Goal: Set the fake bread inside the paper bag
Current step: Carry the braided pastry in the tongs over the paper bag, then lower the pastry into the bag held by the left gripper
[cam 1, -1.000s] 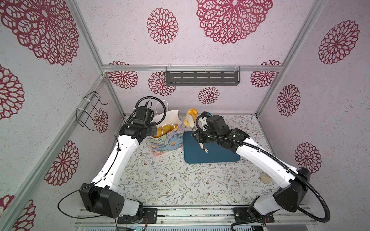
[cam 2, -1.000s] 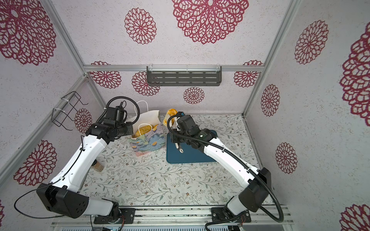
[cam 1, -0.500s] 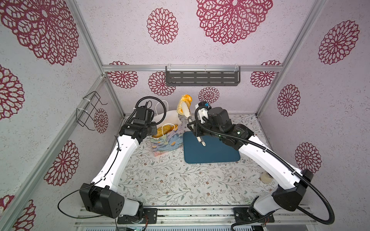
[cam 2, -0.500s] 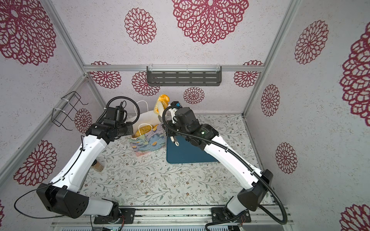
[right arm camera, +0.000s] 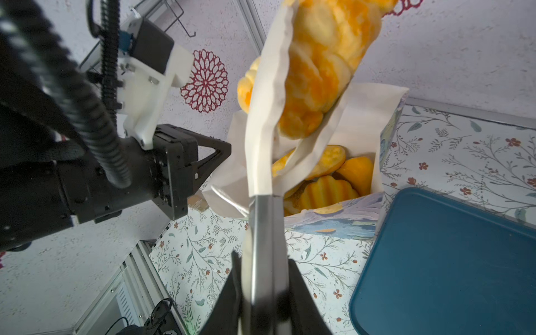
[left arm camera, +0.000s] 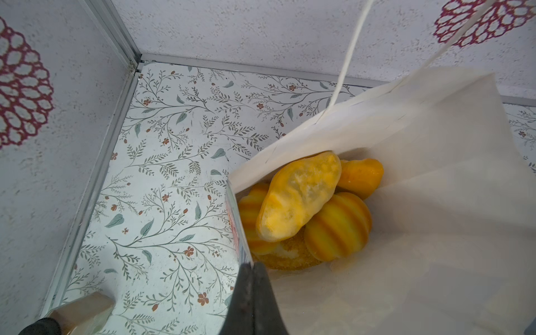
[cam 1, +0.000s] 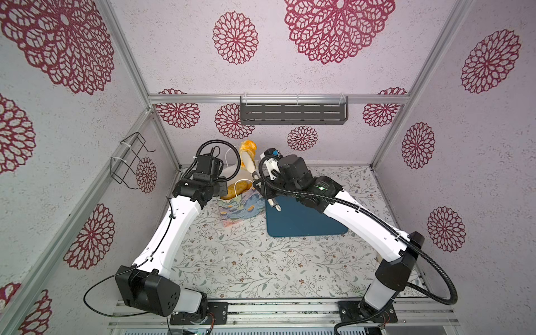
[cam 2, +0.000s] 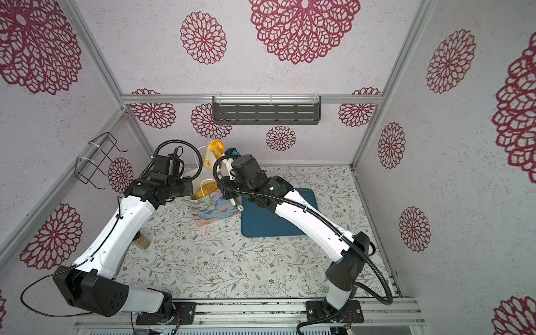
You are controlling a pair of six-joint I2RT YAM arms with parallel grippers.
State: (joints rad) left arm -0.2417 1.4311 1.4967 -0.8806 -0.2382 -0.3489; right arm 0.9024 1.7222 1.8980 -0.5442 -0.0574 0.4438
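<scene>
The right hand (right arm camera: 262, 287) is pressed tight on the cream tongs (right arm camera: 261, 139), which clamp the large oval loaf (right arm camera: 322, 66) in the air over the open paper bag (left arm camera: 429, 139); the left hand (left arm camera: 251, 271) pinches the bag's rim; other breads (left arm camera: 301, 200) lie inside; the bag stands on the table (left arm camera: 174, 145) just beside the teal tray (right arm camera: 452, 261).

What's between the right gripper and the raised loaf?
The cream tongs: the right gripper is shut on their handle and their blades clasp the loaf, as the right wrist view shows.
</scene>
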